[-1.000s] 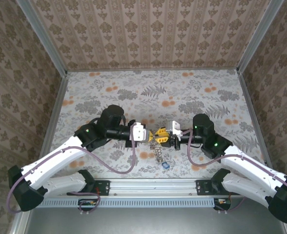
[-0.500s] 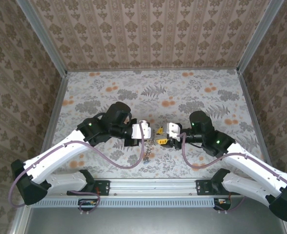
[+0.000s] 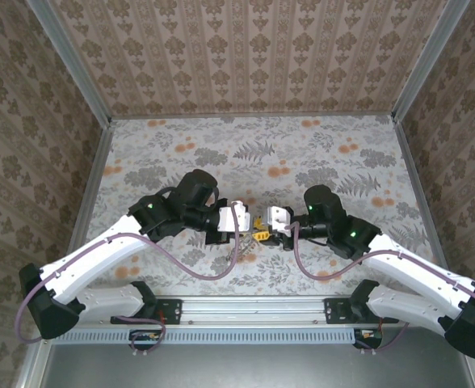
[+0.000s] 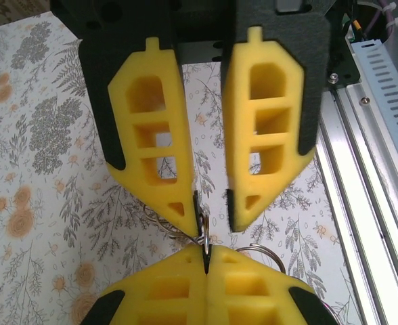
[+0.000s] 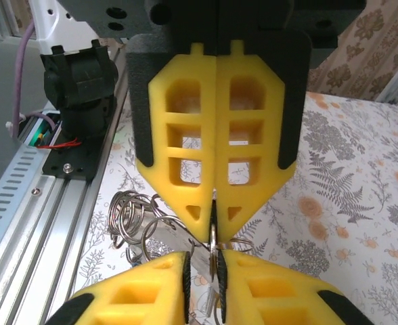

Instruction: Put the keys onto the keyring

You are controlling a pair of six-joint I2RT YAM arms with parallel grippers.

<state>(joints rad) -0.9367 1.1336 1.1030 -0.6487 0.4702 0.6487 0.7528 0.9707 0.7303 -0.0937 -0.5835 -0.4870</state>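
Silvery keyring, a bunch of thin wire loops, sits pinched between the left gripper's tips over the floral-print table. Right gripper has its yellow cut-out fingers slightly parted at a thin loop edge. Left gripper is clamped on the same bunch; whether a key is in there, cannot tell. Step looks like bracing the ring for threading. The next move likely needs a coil pried open and fine alignment.

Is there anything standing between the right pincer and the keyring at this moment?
Nothing visible does. The left pincer and the right pincer meet tip to tip, and the keyring hangs from the left pincer's tips, seemingly gripped there. The right pincer, partly open, is right against its loops.
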